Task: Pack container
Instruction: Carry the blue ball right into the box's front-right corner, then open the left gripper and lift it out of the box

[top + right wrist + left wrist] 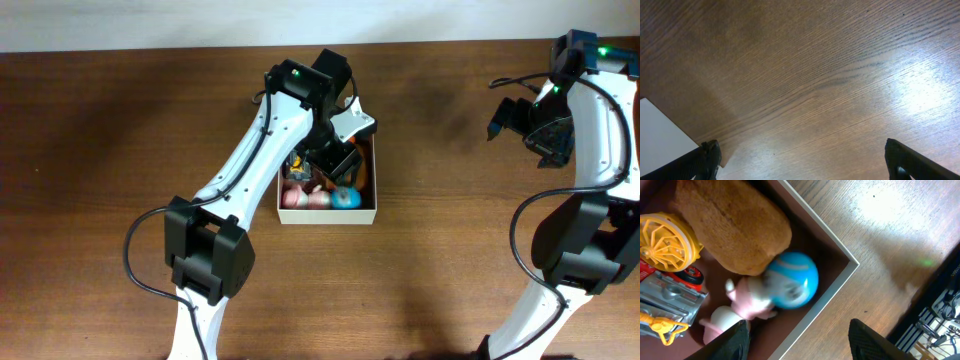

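Note:
The container point(330, 214) is a square cream-walled box with a reddish-brown inside, at the table's middle. In the left wrist view its wall point(832, 292) runs diagonally. Inside lie a brown plush point(735, 227), a blue ball point(797, 277), pink and white toys point(747, 302), a yellow wheel toy point(665, 240) and a grey toy vehicle point(667, 297). My left gripper point(799, 342) is open and empty, hovering over the container's corner, both fingers above the inside. My right gripper point(802, 160) is open and empty above bare wood at the far right point(520, 118).
A white sheet corner point(662, 135) shows at the lower left of the right wrist view. The wall's pale edge point(150, 25) runs along the table's far side. Cables point(940, 315) show at the lower right of the left wrist view.

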`<state>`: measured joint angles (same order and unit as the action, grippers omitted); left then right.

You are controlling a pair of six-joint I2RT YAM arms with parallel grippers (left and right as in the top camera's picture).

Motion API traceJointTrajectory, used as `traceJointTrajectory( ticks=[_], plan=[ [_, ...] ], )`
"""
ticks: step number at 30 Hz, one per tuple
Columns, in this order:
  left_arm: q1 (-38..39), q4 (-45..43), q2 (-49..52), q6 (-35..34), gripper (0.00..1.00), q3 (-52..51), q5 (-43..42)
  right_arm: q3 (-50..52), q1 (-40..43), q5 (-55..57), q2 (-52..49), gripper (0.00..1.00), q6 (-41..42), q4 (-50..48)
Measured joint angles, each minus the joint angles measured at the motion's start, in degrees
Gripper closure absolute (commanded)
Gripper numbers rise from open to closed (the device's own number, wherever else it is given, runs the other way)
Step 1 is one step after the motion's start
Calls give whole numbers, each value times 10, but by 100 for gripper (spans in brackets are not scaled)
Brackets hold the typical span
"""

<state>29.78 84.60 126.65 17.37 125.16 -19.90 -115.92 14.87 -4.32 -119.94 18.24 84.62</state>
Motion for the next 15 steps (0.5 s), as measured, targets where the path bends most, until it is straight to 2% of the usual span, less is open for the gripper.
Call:
traceJointTrajectory(
  ticks=[2,6,7,8,15],
  plan=[
    [1,0,0,0,34,0,0,0,0,0,0,1,0,0],
    [5,-5,0,-3,22,0,0,0,0,0,0,1,0,0],
    [7,-10,0,-5,15,0,0,0,0,0,0,1,0,0],
    [10,-15,0,-9,0,0,0,0,0,0,0,1,0,0],
    [18,-56,0,-47,0,0,-2,0,0,0,0,1,0,0]
  ],
)
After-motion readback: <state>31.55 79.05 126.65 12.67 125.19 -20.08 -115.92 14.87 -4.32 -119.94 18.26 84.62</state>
